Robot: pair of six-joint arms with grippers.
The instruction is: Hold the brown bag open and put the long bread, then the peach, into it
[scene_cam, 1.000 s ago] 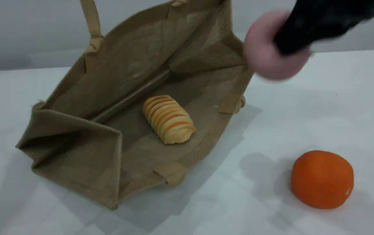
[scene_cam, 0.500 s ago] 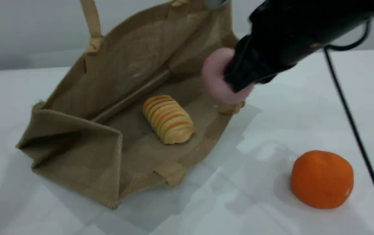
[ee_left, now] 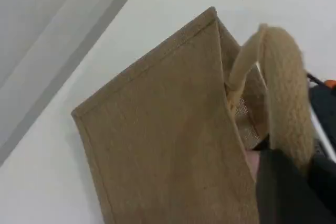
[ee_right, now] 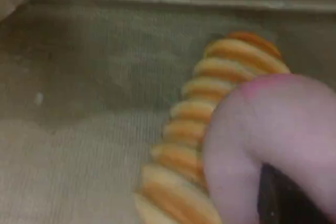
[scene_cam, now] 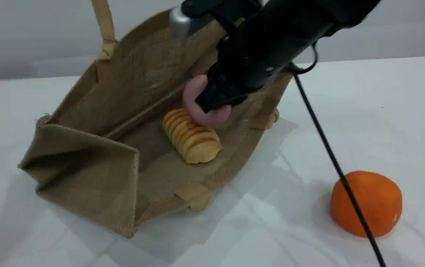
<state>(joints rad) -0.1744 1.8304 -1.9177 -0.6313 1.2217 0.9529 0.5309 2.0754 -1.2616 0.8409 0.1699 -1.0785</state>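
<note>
The brown bag (scene_cam: 86, 163) lies on its side on the white table with its mouth held open toward the camera. Its beige handle (ee_left: 283, 93) loops over my left gripper (ee_left: 286, 182), which is shut on it; that gripper is above the scene view's top edge. The long bread (scene_cam: 192, 139) lies on the bag's lower inner wall. My right gripper (scene_cam: 216, 98) is inside the bag's mouth, shut on the pale pink peach (scene_cam: 201, 107). The peach hangs just above the bread's far end (ee_right: 210, 114), close to touching it. In the right wrist view the peach (ee_right: 268, 129) fills the lower right.
A bright orange round fruit (scene_cam: 366, 202) sits on the table at the front right. The right arm's black cable (scene_cam: 331, 155) slants down across it. The bag's second handle (scene_cam: 194, 196) lies flat at the bag's front edge.
My right gripper has carried the peach down and to the left, from outside the bag's right rim into the bag's mouth, over the bread. The bag and bread have stayed put.
</note>
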